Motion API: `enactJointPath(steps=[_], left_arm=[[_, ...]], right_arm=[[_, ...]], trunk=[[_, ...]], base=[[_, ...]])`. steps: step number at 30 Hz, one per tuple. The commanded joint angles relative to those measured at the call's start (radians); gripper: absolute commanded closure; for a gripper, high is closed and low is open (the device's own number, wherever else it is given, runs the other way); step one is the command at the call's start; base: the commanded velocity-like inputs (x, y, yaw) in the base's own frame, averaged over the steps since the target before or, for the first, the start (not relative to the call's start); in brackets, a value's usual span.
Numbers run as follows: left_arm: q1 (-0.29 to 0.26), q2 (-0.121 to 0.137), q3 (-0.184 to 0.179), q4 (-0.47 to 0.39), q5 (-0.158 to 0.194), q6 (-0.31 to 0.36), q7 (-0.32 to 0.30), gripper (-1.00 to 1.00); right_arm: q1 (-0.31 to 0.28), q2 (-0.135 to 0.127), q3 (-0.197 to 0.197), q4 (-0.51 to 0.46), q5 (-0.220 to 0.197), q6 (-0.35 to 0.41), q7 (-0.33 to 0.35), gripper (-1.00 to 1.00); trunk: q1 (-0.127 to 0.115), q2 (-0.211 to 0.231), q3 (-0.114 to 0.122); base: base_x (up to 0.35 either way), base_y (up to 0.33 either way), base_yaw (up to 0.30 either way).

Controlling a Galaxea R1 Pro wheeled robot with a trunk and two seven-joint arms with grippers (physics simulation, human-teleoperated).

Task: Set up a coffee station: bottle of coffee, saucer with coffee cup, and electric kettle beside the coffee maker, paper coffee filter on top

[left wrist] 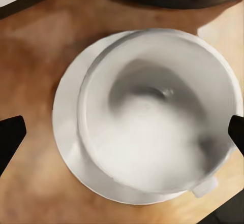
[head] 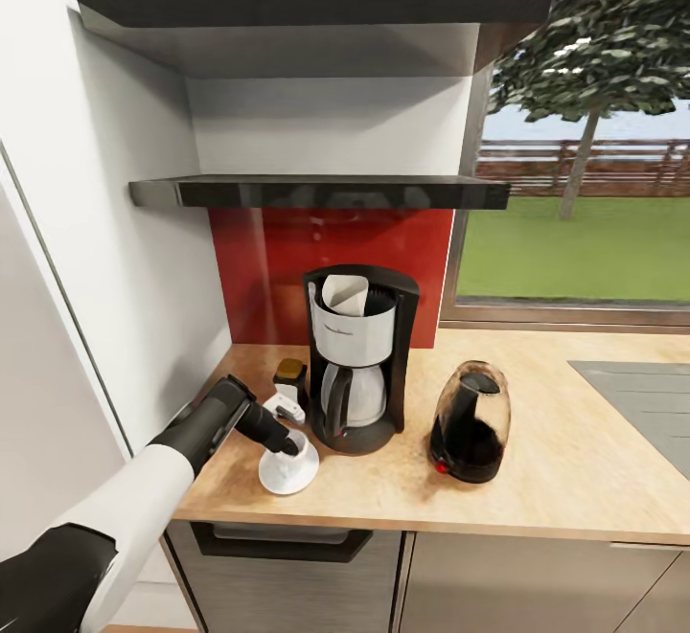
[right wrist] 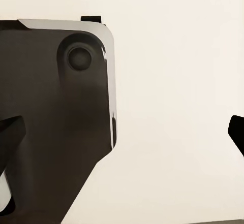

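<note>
The black and silver coffee maker (head: 356,365) stands on the wooden countertop (head: 575,461) with a white paper filter (head: 345,295) in its top. To its left a white coffee cup (head: 290,456) sits on a white saucer (head: 278,482). My left gripper (head: 290,441) hangs right over the cup, open; in the left wrist view its fingertips (left wrist: 11,137) stand wide on either side of the cup (left wrist: 157,112) and saucer (left wrist: 66,132). A small dark bottle of coffee (head: 288,371) with a brownish cap stands behind the gripper. The dark electric kettle (head: 470,422) is right of the coffee maker. My right gripper (right wrist: 122,132) is open on nothing.
Two dark shelves (head: 316,192) hang above the red backsplash. A white wall panel (head: 86,279) bounds the counter on the left. A grey sink drainboard lies at the right, with a window behind. The right wrist view faces a dark panel (right wrist: 56,122) against a white surface.
</note>
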Motion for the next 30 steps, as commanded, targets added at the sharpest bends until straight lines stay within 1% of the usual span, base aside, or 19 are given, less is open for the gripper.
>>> enactJointPath(steps=[1, 8, 15, 17, 18, 20, 21, 22, 23, 24, 26, 27, 28, 29, 30], left_arm=[[-0.001, 0.002, 0.001, -0.006, -0.01, 0.0, -0.009, -1.0], [-0.012, 0.004, 0.008, -0.013, -0.01, 0.002, -0.009, -1.0], [-0.016, 0.009, 0.011, -0.015, -0.009, 0.0, -0.007, -1.0], [-0.017, 0.013, 0.025, -0.015, -0.008, -0.002, -0.006, -1.0], [-0.018, 0.014, 0.039, -0.016, -0.007, -0.002, -0.005, -1.0], [-0.019, 0.015, 0.079, -0.017, -0.007, -0.005, -0.004, -1.0], [-0.02, 0.015, 0.118, -0.032, -0.006, -0.007, -0.004, -1.0], [-0.009, 0.024, 0.197, -0.101, -0.006, -0.013, -0.004, -1.0], [-0.005, 0.038, 0.237, -0.143, -0.005, -0.015, -0.005, -1.0], [-0.003, 0.044, 0.251, -0.157, -0.005, -0.015, -0.005, -1.0], [-0.001, 0.062, 0.308, -0.202, -0.003, -0.017, -0.006, -1.0], [0.001, 0.07, 0.357, -0.225, -0.003, -0.025, -0.007, -1.0], [0.001, 0.072, 0.375, -0.23, -0.003, -0.031, -0.008, -1.0], [0.002, 0.076, 0.429, -0.24, -0.002, -0.058, -0.012, -1.0], [0.009, 0.079, 0.483, -0.246, -0.002, -0.107, -0.014, -1.0]], right_arm=[[0.0, 0.0, 0.009, -0.002, -0.01, 0.004, -0.002, -1.0], [0.0, 0.0, 0.009, -0.002, -0.01, 0.004, -0.002, -1.0], [0.0, 0.0, 0.009, -0.002, -0.01, 0.004, -0.002, -1.0], [0.0, 0.001, 0.009, -0.002, -0.01, 0.004, -0.002, -1.0], [0.0, 0.001, 0.009, -0.002, -0.01, 0.004, -0.002, -1.0], [0.0, 0.001, 0.009, -0.002, -0.01, 0.004, -0.002, -1.0], [0.0, 0.0, 0.009, -0.002, -0.01, 0.004, -0.002, -1.0], [0.0, 0.001, 0.009, -0.002, -0.01, 0.004, -0.002, -1.0], [0.0, 0.001, 0.009, -0.002, -0.01, 0.004, -0.002, -1.0], [0.0, 0.001, 0.009, -0.002, -0.01, 0.004, -0.002, -1.0], [0.0, 0.001, 0.009, -0.002, -0.01, 0.004, -0.002, -1.0], [0.0, 0.001, 0.009, -0.002, -0.01, 0.004, -0.002, -1.0], [0.0, 0.001, 0.009, -0.002, -0.01, 0.004, -0.002, -1.0], [0.0, 0.001, 0.009, -0.002, -0.01, 0.004, -0.002, -1.0], [0.0, 0.001, 0.009, -0.002, -0.01, 0.004, -0.002, -1.0]], trunk=[[0.001, -0.002, -0.002], [0.001, -0.002, -0.002], [0.001, -0.002, -0.002], [0.001, -0.002, -0.002], [0.001, -0.002, -0.002], [0.001, -0.002, -0.002], [0.001, -0.002, -0.002], [0.001, -0.002, -0.002], [0.001, -0.002, -0.002], [0.001, -0.002, -0.002], [0.001, -0.002, -0.002], [0.001, -0.002, -0.002], [0.001, -0.002, -0.002], [0.001, -0.002, -0.002], [0.001, -0.002, -0.002]], base=[[0.0, 0.0, 0.0], [-0.007, 0.0, 0.0], [-0.256, 0.0, 0.0], [-0.21, 0.0, 0.0], [-0.107, 0.0, 0.0], [-0.052, 0.0, 0.0], [-0.022, 0.0, 0.0], [-0.006, 0.0, 0.0], [-0.003, 0.0, 0.0], [-0.002, 0.0, 0.0], [-0.001, 0.0, 0.0], [0.0, 0.0, 0.0], [0.0, 0.0, 0.0], [0.0, 0.0, 0.0], [0.0, 0.0, 0.0]])
